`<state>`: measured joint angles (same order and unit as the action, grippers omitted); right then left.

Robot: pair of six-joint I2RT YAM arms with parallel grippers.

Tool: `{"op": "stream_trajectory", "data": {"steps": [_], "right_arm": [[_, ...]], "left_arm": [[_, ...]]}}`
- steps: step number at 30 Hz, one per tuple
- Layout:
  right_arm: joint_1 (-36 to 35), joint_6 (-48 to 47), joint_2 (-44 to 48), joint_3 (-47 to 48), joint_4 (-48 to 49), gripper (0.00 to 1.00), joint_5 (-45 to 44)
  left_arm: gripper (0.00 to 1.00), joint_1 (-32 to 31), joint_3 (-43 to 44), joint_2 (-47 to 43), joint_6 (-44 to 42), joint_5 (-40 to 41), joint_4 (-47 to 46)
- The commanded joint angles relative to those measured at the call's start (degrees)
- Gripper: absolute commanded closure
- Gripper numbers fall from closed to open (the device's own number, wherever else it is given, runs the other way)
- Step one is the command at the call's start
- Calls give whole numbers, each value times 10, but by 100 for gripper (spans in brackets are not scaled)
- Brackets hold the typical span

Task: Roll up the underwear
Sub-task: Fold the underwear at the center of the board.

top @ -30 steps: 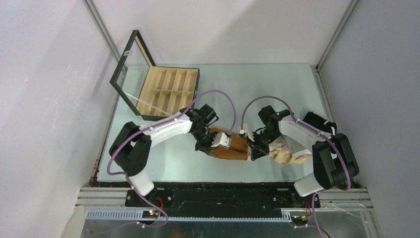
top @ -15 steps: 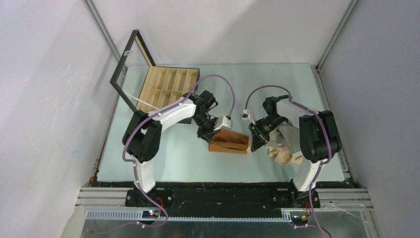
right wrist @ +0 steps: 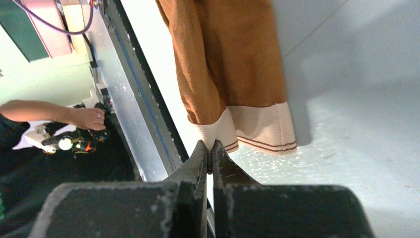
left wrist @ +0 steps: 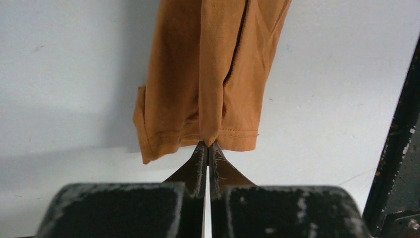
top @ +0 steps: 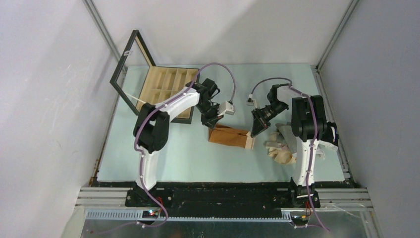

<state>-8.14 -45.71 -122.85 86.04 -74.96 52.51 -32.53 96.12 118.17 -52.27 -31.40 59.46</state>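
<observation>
above the table [top: 163,158], brown underwear [top: 229,137] is pinched at opposite ends by left gripper [left wrist: 208,147] and right gripper [right wrist: 212,147]; it could be freed by uneven pull.

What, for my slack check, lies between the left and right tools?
Only the rust-brown cloth underwear, one end pinched in the left tool, the other in the right tool; the top external view shows it.

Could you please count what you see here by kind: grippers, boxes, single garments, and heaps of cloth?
Grippers: 2 (left gripper, right gripper)
Wooden box: 1
Rust-brown underwear: 1
Heap of pale garments: 1
Total: 5
</observation>
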Motion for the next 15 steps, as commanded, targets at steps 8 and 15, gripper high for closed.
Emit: {"op": "stream_trajectory", "data": {"steps": [8, 15], "right_arm": [[18, 57, -58, 80, -31, 100, 11], [18, 74, -71, 87, -29, 100, 4]], "left_arm": [[100, 15, 95, 52, 70, 49, -21], [100, 23, 111, 67, 118, 90, -53]]}}
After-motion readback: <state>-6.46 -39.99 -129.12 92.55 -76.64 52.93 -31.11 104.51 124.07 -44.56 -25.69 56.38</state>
